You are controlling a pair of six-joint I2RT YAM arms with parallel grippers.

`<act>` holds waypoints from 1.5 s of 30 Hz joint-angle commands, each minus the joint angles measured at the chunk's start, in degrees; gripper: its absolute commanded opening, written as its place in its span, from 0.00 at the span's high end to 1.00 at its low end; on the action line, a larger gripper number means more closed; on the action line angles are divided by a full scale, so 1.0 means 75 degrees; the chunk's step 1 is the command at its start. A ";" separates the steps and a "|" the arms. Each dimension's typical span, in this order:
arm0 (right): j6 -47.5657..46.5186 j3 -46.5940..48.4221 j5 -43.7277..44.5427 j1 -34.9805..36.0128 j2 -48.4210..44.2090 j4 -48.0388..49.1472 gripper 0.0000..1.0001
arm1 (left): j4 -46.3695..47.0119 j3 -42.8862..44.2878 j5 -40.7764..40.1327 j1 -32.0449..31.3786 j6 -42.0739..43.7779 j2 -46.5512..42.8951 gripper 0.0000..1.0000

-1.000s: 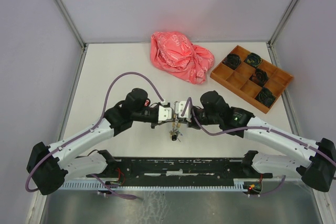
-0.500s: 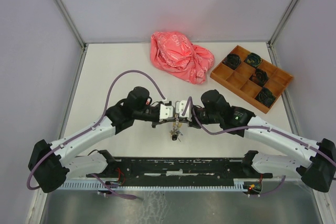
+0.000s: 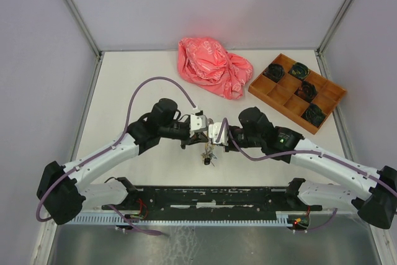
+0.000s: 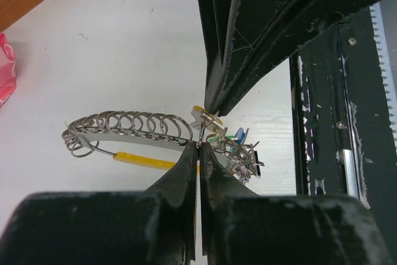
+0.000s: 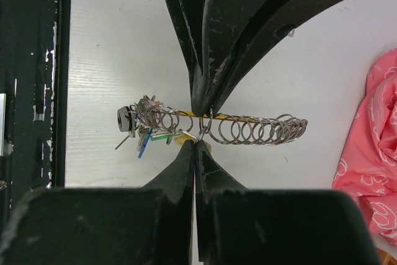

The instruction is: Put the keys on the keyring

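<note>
We see a white table (image 3: pixel 124 85) with both arms folded inward, so that the left arm (image 3: pixel 105 156) and the right arm (image 3: pixel 322 159) meet nose to nose over the near middle. This is probably so that each can steady one side of the same small piece of work.

A crumpled pink plastic bag (image 3: pixel 214 66) and a wooden compartment tray (image 3: pixel 265 94) holding dark bundles lie at the far side. Both are well apart from the work, and we judge they play no part here.

The left gripper (image 4: pixel 198 153) has its fingers pressed flat together, with the thin wire of the keyring (image 4: pixel 142 160) meeting their tips. The right gripper (image 5: pixel 195 150) is closed just as tightly, and its tips meet the same wire from the opposite side. With the tips so close, we cannot tell exactly which strand each one pinches.

The keyring hangs between them, lifted off the table, and its yellow-coated stretch runs front to back. A two-sided hold like this should stop the ring from swinging or turning.

The keys (image 4: pixel 239 144) bunch at one end with their coloured tags dangling, so they appear to be threaded already. A row of small loops (image 4: pixel 133 125) is spread along the rest of the ring.
</note>
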 commanded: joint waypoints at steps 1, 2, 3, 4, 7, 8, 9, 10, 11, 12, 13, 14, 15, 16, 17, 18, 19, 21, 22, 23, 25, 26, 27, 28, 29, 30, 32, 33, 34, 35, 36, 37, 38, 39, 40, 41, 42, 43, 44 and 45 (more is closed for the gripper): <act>-0.0081 0.0023 0.0243 0.0157 -0.0057 0.0163 0.99 | 0.1076 0.0313 0.0066 0.0078 -0.0903 -0.0214 0.97; -0.0017 -0.0072 0.0267 0.0158 -0.0077 0.0321 0.99 | 0.1144 0.0280 0.0100 0.0074 -0.0945 -0.0251 0.97; 0.0051 -0.0126 0.0265 0.0154 -0.0078 0.0459 0.99 | 0.1201 0.0263 0.0110 0.0074 -0.0992 -0.0283 0.97; 0.0134 -0.0161 0.0251 0.0155 -0.0072 0.0537 0.99 | 0.1263 0.0243 0.0121 0.0074 -0.1012 -0.0323 0.97; 0.0268 -0.0301 0.0183 0.0153 -0.0059 0.0798 0.99 | 0.1443 0.0150 0.0123 0.0074 -0.1081 -0.0406 0.97; 0.0292 -0.0327 0.0168 0.0153 -0.0051 0.0841 0.99 | 0.1533 0.0127 0.0132 0.0074 -0.1137 -0.0414 0.97; 0.0334 -0.0344 0.0172 0.0153 -0.0050 0.0877 0.99 | 0.1591 0.0106 0.0159 0.0074 -0.1184 -0.0415 0.97; 0.0398 -0.0367 0.0222 0.0161 -0.0060 0.0936 0.97 | 0.1620 0.0099 0.0210 0.0074 -0.1201 -0.0415 0.97; 0.0466 -0.0396 0.0335 0.0164 -0.0089 0.0987 0.95 | 0.1664 0.0079 0.0254 0.0075 -0.1215 -0.0414 0.97; 0.0542 -0.0436 0.0468 0.0158 -0.0144 0.1074 0.92 | 0.1702 0.0059 0.0262 0.0077 -0.1211 -0.0425 0.97; 0.0629 -0.0498 0.0631 0.0154 -0.0224 0.1153 0.89 | 0.1716 0.0030 0.0244 0.0074 -0.1200 -0.0430 0.97; 0.0706 -0.0560 0.0817 0.0155 -0.0318 0.1233 0.88 | 0.1717 0.0009 0.0216 0.0080 -0.1162 -0.0441 0.97; 0.0804 -0.0637 0.1000 0.0156 -0.0430 0.1345 0.85 | 0.1724 -0.0012 0.0181 0.0075 -0.1134 -0.0462 0.97; 0.0886 -0.0717 0.1179 0.0154 -0.0550 0.1460 0.81 | 0.1739 -0.0039 0.0136 0.0072 -0.1122 -0.0483 0.97; 0.0911 -0.0803 0.1282 0.0153 -0.0676 0.1542 0.77 | 0.1761 -0.0067 0.0100 0.0077 -0.1122 -0.0501 0.97; 0.0924 -0.0860 0.1330 0.0155 -0.0776 0.1589 0.73 | 0.1801 -0.0091 0.0070 0.0076 -0.1113 -0.0514 0.97; 0.0958 -0.0903 0.1350 0.0152 -0.0841 0.1612 0.70 | 0.1847 -0.0120 0.0039 0.0074 -0.1122 -0.0530 0.97; 0.1028 -0.0941 0.1379 0.0149 -0.0915 0.1621 0.66 | 0.1934 -0.0179 0.0018 0.0074 -0.1152 -0.0544 0.97; 0.1056 -0.0988 0.1416 0.0145 -0.0949 0.1664 0.63 | 0.1967 -0.0199 0.0018 0.0074 -0.1166 -0.0551 0.97; 0.1074 -0.1042 0.1473 0.0154 -0.0980 0.1732 0.61 | 0.1995 -0.0214 0.0022 0.0084 -0.1170 -0.0550 0.97; 0.1086 -0.1160 0.1518 0.0147 -0.1069 0.1887 0.57 | 0.1995 -0.0238 0.0018 0.0077 -0.1148 -0.0573 0.97; 0.1088 -0.1202 0.1546 0.0142 -0.1113 0.1966 0.56 | 0.2004 -0.0248 0.0018 0.0077 -0.1125 -0.0587 0.97; 0.1090 -0.1238 0.1541 0.0152 -0.1157 0.2032 0.56 | 0.2027 -0.0272 0.0001 0.0073 -0.1116 -0.0601 0.97; 0.1090 -0.1258 0.1517 0.0143 -0.1205 0.2096 0.55 | 0.2050 -0.0286 -0.0005 0.0078 -0.1122 -0.0613 0.97; 0.1106 -0.1281 0.1464 0.0146 -0.1243 0.2146 0.55 | 0.2052 -0.0295 -0.0016 0.0074 -0.1123 -0.0608 0.97; 0.1108 -0.1304 0.1428 0.0145 -0.1270 0.2208 0.55 | 0.2052 -0.0297 -0.0012 0.0078 -0.1123 -0.0595 0.97; 0.1148 -0.1320 0.1342 0.0148 -0.1267 0.2305 0.56 | 0.2079 -0.0300 0.0031 0.0074 -0.1128 -0.0580 0.97; 0.1174 -0.1311 0.1312 0.0153 -0.1270 0.2335 0.56 | 0.2097 -0.0310 0.0054 0.0074 -0.1127 -0.0572 0.97; 0.1211 -0.1315 0.1274 0.0150 -0.1257 0.2379 0.57 | 0.2109 -0.0312 0.0079 0.0075 -0.1134 -0.0568 0.97; 0.1234 -0.1320 0.1243 0.0153 -0.1254 0.2436 0.58 | 0.2117 -0.0321 0.0093 0.0074 -0.1135 -0.0568 0.97; 0.1267 -0.1322 0.1224 0.0144 -0.1254 0.2499 0.58 | 0.2122 -0.0323 0.0099 0.0077 -0.1128 -0.0557 0.97; 0.1285 -0.1340 0.1215 0.0142 -0.1248 0.2577 0.59 | 0.2123 -0.0323 0.0099 0.0074 -0.1134 -0.0572 0.97; 0.1301 -0.1348 0.1200 0.0143 -0.1234 0.2616 0.59 | 0.2126 -0.0324 0.0091 0.0074 -0.1132 -0.0574 0.97; 0.1323 -0.1345 0.1181 0.0142 -0.1206 0.2633 0.60 | 0.2133 -0.0334 0.0088 0.0074 -0.1135 -0.0582 0.97; 0.1342 -0.1332 0.1183 0.0149 -0.1171 0.2636 0.61 | 0.2136 -0.0335 0.0088 0.0074 -0.1132 -0.0590 0.97; 0.1359 -0.1332 0.1173 0.0151 -0.1139 0.2633 0.61 | 0.2145 -0.0335 0.0088 0.0072 -0.1127 -0.0600 0.97; 0.1383 -0.1331 0.1162 0.0143 -0.1112 0.2635 0.62 | 0.2152 -0.0344 0.0092 0.0085 -0.1134 -0.0602 0.97; 0.1417 -0.1332 0.1156 0.0146 -0.1088 0.2651 0.63 | 0.2157 -0.0350 0.0088 0.0075 -0.1142 -0.0597 0.97; 0.1429 -0.1338 0.1148 0.0142 -0.1064 0.2662 0.63 | 0.2158 -0.0355 0.0098 0.0080 -0.1145 -0.0596 0.97; 0.1434 -0.1340 0.1139 0.0150 -0.1039 0.2668 0.64 | 0.2167 -0.0349 0.0098 0.0075 -0.1146 -0.0595 0.97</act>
